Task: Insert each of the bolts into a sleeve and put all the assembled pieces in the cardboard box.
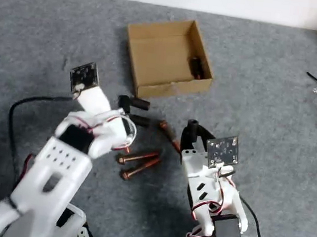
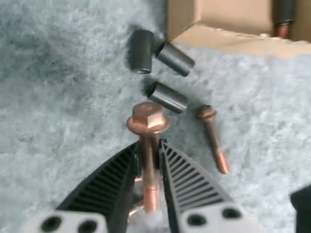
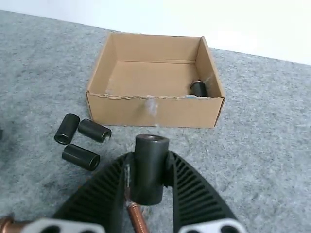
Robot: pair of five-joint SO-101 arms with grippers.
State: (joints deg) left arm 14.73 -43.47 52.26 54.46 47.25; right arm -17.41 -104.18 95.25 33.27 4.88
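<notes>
- Bolt (image 2: pixel 148 120): we see it clamped by its shank in the left gripper (image 2: pixel 149 148). The hexagonal head stands just beyond the fingertips and the rest of the shank runs out through the jaws. We judge that this grip keeps the bolt straight for carrying, and it leaves free the end that must enter a bore.
- Sleeve (image 3: pixel 148 182): the right gripper (image 3: pixel 148 161) is clenched on its middle and holds it upright. The open bore rises above the jaws, which we take to be deliberate, since it leaves the mouth free to receive a bolt.
- Step in hand: each arm grasps one half of a pair, so we judge that mating them is next. The two grippers lie near each other in front of the box.
- Loose sleeves (image 3: pixel 81 157): three lie on their sides in a cluster just before the box's front wall, near the left gripper.
- Loose bolts (image 1: pixel 139 157): two lie side by side between the arms. A lone bolt (image 2: pixel 213 138) lies near the sleeve cluster.
- Box (image 3: pixel 155 111): it sits open beyond the parts, with one piece (image 3: pixel 198 88) already lying in the near right corner.
- Mat (image 1: pixel 274 109): grey felt bears everything.
</notes>
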